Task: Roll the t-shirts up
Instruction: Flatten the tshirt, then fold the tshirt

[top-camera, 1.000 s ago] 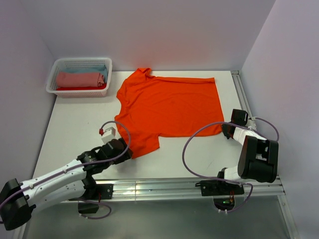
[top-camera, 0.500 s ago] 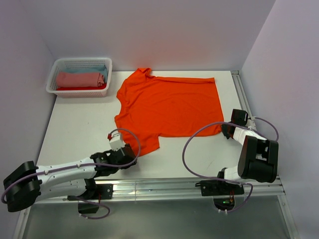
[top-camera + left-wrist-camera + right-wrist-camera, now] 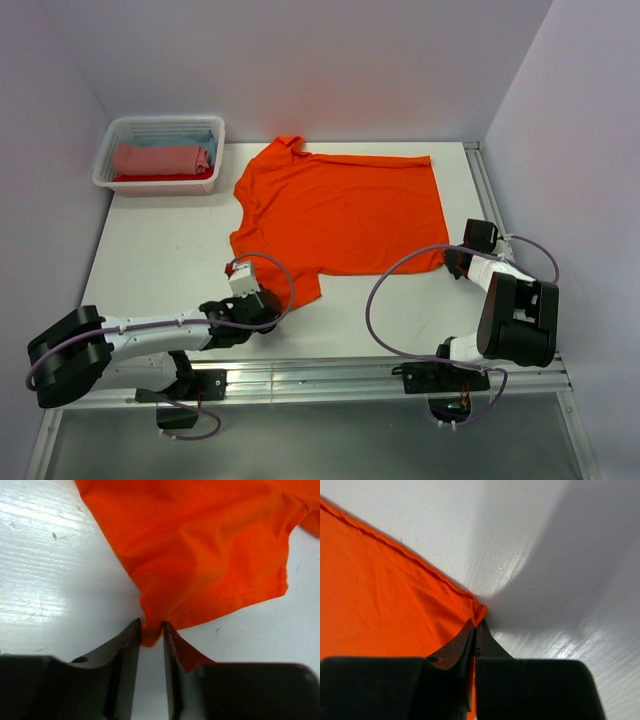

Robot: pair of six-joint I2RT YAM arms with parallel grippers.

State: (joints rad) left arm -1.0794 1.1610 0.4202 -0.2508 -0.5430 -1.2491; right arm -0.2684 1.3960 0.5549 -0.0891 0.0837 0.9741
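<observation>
The orange t-shirt [image 3: 340, 212] lies spread flat on the white table, neck towards the basket. My left gripper [image 3: 262, 306] is low on the table at the near sleeve's corner. In the left wrist view its jaws [image 3: 150, 625] pinch a bunched point of the sleeve [image 3: 200, 545], with creases running out from the pinch. My right gripper [image 3: 453, 262] is at the shirt's near-right hem corner. In the right wrist view it [image 3: 478, 622] is shut tight on that corner of the cloth [image 3: 380, 595].
A white lattice basket [image 3: 165, 120] stands at the back left and holds folded salmon-pink [image 3: 160, 158], pale blue [image 3: 197, 139] and red garments. A metal rail [image 3: 485, 190] runs along the table's right edge. Walls close in on three sides.
My left arm has dropped flatter and its gripper has slid right along the near edge to the sleeve corner. The right arm and the shirt body have not moved.
</observation>
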